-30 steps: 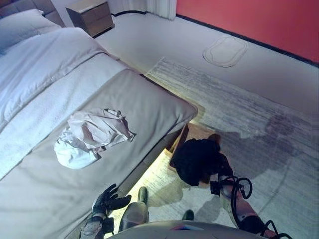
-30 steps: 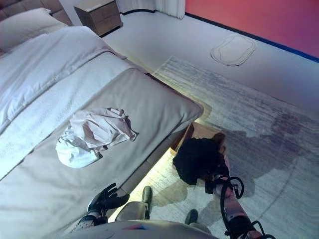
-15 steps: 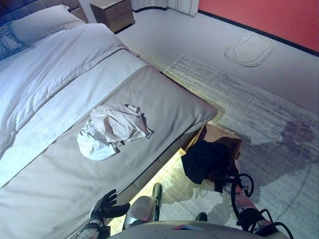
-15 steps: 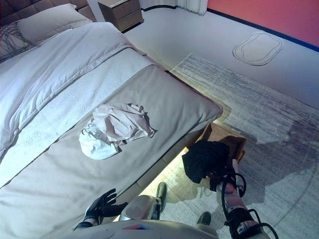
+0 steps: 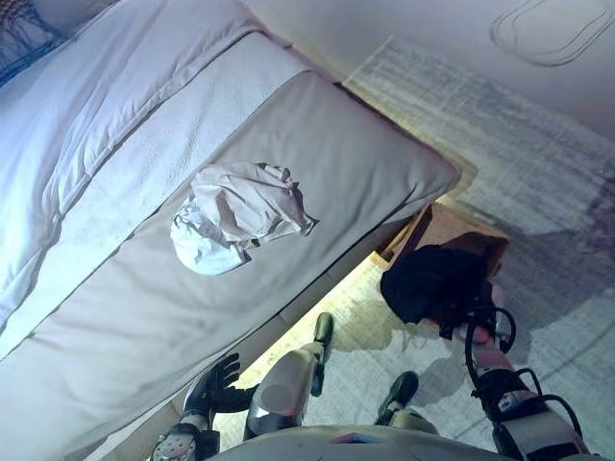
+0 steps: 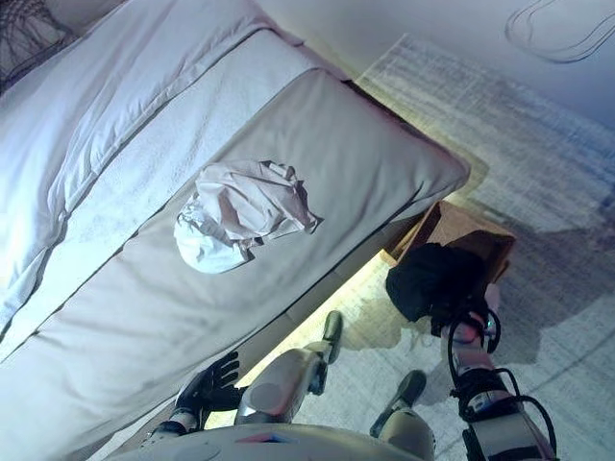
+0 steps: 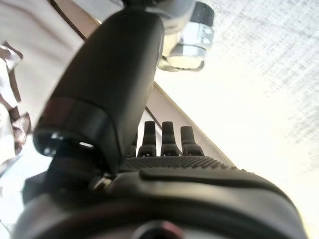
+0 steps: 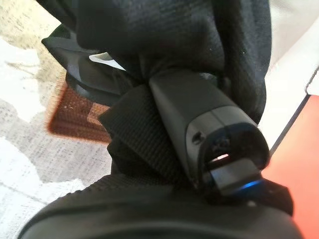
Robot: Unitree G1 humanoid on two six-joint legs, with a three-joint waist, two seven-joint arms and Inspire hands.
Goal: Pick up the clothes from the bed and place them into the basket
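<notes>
A crumpled white garment (image 5: 235, 216) lies on the grey bed cover (image 5: 115, 317), near the bed's long edge. My right hand (image 8: 199, 119) is shut on a black garment (image 5: 432, 281); its thumb pins the cloth in the right wrist view. That garment hangs over the near end of a brown basket (image 5: 459, 230), which stands on the floor by the bed's corner. My left hand (image 5: 217, 384) is low by the bed's near edge, open and holding nothing, with its fingers (image 7: 164, 135) straight in the left wrist view.
White bedding (image 5: 106, 125) covers the far side of the bed, with a patterned pillow (image 5: 19, 38) at the head. A pale striped rug (image 5: 538, 154) lies under the basket. An oval mat (image 5: 553, 24) lies on the floor beyond the rug.
The whole picture has shifted, so the camera moved. The black garment stays in my right hand over the basket. My left hand stays open by the bed's edge.
</notes>
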